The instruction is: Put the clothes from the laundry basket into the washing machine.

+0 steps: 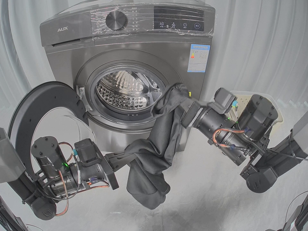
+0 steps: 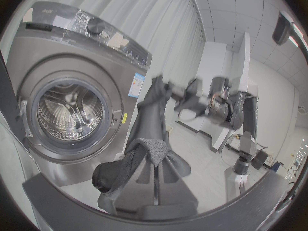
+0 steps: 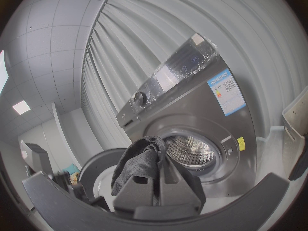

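The step in hand appears to be feeding the dark grey, finely meshed fabric garment [image 1: 150, 151] into the shiny perforated steel drum [image 1: 128, 90] of the grey front-loading washing machine [image 1: 128, 45], whose round dark door [image 1: 38, 113] is standing swung open to the left. To do it well, the right gripper [image 1: 181, 100] should probably be carrying its end through the opening and deep into the drum before letting go. Meanwhile the left gripper [image 1: 123, 159] should be lifting the sagging lower part so that no fold is dragging on the pale floor [image 1: 205, 190] or catching on the door. Releasing too early risks the cloth sliding back out. Both grippers are clamping the garment: the right one is pinching the upper end just beside the right edge of the drum opening, and the left one is gripping a bunched fold lower down, before the machine's base. Between them the cloth is hanging slack, with a loose tail drooping lower than the left gripper. The cream perforated plastic laundry basket [image 1: 245, 97] is sitting behind the right arm, beside the machine.
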Controlling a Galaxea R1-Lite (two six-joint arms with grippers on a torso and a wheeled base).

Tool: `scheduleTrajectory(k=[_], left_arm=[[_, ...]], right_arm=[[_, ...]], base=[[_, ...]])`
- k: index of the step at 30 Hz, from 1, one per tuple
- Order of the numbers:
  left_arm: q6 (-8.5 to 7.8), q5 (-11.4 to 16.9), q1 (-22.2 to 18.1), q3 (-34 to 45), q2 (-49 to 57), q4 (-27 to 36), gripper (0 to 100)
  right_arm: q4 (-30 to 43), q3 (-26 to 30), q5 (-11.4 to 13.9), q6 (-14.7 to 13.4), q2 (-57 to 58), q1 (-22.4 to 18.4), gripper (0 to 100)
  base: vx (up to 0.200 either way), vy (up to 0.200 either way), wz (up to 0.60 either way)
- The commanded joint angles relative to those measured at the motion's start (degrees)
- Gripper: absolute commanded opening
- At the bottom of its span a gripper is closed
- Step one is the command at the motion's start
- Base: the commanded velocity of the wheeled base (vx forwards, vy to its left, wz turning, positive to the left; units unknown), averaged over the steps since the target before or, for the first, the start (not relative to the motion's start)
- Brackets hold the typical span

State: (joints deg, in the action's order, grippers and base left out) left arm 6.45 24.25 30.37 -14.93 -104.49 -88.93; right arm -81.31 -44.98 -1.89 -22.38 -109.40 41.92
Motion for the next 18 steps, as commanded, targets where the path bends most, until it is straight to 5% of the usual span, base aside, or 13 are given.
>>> scheduleTrajectory(k=[1,9,10,18], left_arm=[[1.99,0.0,-0.5,1.0,8.1,-0.1,0],[2.43,-0.3,-0.7,1.6,11.1,0.0,0],[2.60,-0.4,-0.7,1.5,11.1,0.0,0],[5.77,-0.9,-0.7,1.5,13.8,0.0,0]], right_arm=[[-1.4,4.3,-0.2,0.0,-4.3,0.7,0],[-3.3,7.1,-0.2,0.1,-4.8,1.4,0],[-3.3,7.2,-0.3,0.1,-4.8,1.4,100],[-3.4,16.4,-0.5,1.9,-1.3,1.2,100]], base=[[0.000,0.000,0.00],[0.000,0.000,0.00],[0.000,0.000,0.00],[0.000,0.000,0.00]])
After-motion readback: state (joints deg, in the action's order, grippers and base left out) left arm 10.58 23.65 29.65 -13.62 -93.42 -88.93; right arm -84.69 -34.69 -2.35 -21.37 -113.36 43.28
